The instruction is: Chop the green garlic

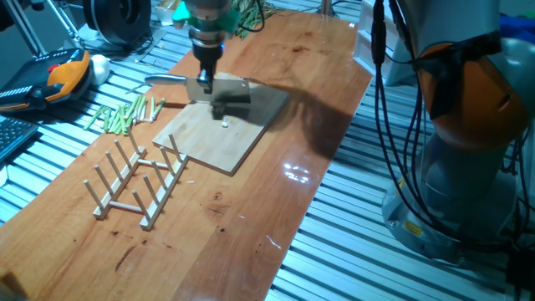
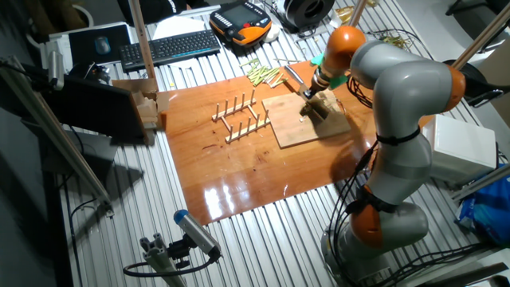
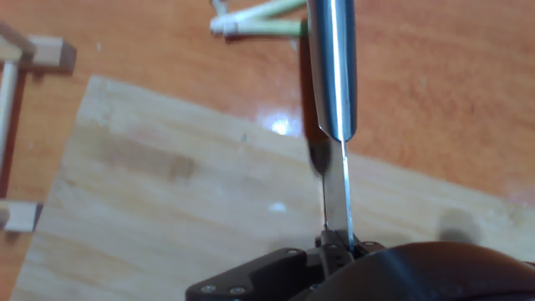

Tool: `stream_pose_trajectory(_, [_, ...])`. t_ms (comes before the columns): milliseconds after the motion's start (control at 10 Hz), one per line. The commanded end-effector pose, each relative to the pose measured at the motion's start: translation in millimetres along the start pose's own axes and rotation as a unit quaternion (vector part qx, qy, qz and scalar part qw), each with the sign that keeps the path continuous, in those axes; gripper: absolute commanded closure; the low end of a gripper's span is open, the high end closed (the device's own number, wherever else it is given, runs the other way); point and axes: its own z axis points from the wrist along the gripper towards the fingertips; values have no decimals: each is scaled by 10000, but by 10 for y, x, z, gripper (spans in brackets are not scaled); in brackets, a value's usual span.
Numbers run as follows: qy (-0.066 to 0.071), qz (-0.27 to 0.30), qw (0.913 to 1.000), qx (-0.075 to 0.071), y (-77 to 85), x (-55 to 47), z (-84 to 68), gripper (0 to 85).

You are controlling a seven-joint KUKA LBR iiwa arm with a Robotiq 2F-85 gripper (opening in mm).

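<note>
A glossy reddish-brown wooden worktop (image 1: 276, 167) is lying across a base of ribbed aluminium rails, and ceiling light is glaring off its varnish in patches. A pale cutting board (image 1: 219, 125) is sitting on it, and the gripper (image 1: 205, 77) is hanging over the board's 12 o'clock end, clenched on a knife (image 3: 333, 75) whose steel handle is running up the hand view with the thin blade edge-on below it. A tiny whitish bit of the green garlic (image 1: 225, 124) is lying on the board just beside the gripper, toward 5 o'clock from it in the one fixed view; in the hand view a faint pale speck is showing on the board, too small to identify. At 9 o'clock from the board a heap of green sticks (image 1: 125, 114) is spreading near the worktop's edge, and at 7 o'clock a wooden dowel rack (image 1: 138, 184) is standing. In the other fixed view the grey and orange arm (image 2: 398, 119) is bending over the board, while a black keyboard (image 2: 171, 48) and an orange-and-black teach pendant (image 2: 243, 22) are resting on the rails at 12 o'clock, beyond the worktop. Black cables are trailing around the arm's base.
</note>
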Motion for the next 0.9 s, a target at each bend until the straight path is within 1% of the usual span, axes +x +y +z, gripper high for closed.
stream_pose_trajectory(0, [34, -34, 10000, 11, -44, -39, -74, 850])
stream_pose_trajectory(100, [71, -78, 9999, 47, -99, -60, -133, 850])
stream_pose_trajectory(200, [66, -95, 9999, 57, -128, -58, -130, 850])
stream_pose_trajectory(400, [34, -94, 9999, 59, -114, -48, -49, 850])
stream_pose_trajectory(600, [-14, -85, 10000, 11, -78, -43, 64, 850])
stream_pose_trajectory(800, [-43, -44, 10000, -4, -26, -29, 127, 850])
